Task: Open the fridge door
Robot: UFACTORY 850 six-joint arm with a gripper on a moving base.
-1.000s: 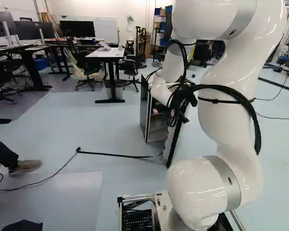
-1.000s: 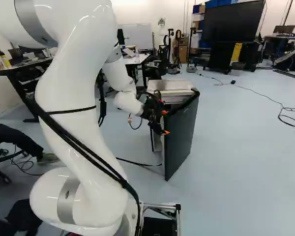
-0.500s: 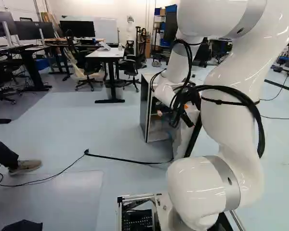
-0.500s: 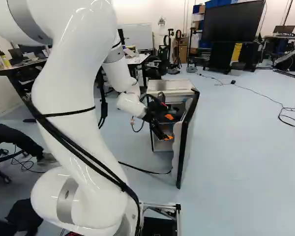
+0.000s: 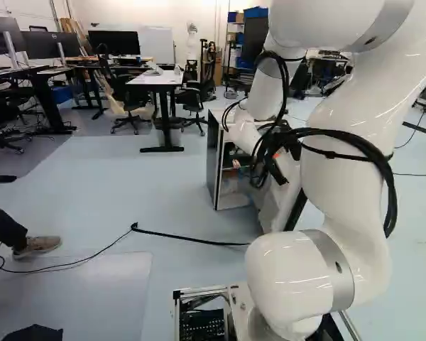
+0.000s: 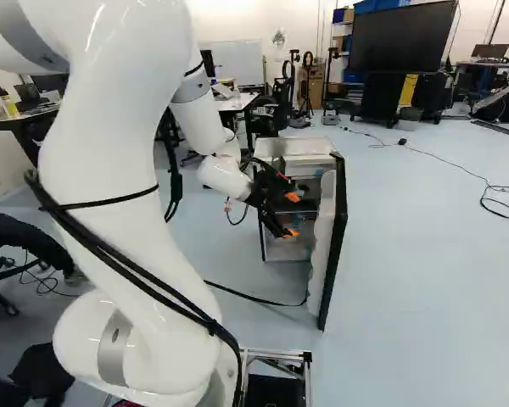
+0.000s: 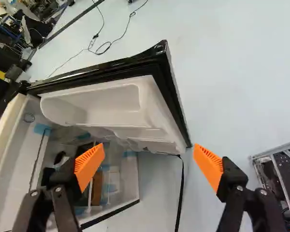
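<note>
And the tool [image 6: 293, 215], fingers [image 7: 89, 164] spread wide, hangs before the fridge [image 6: 293, 146]! The door [image 6: 332, 246] stands well open, at the fridge's right in the right base view, the fingers apparently clear of it.

Robotics lab: desks with monitors [image 5: 113, 42], office chairs [image 5: 192, 99], floor cables [image 6: 441, 161], whiteboard [image 6: 237, 64].

Two behind arm [image 6: 110, 161]; wrist close-up
</note>
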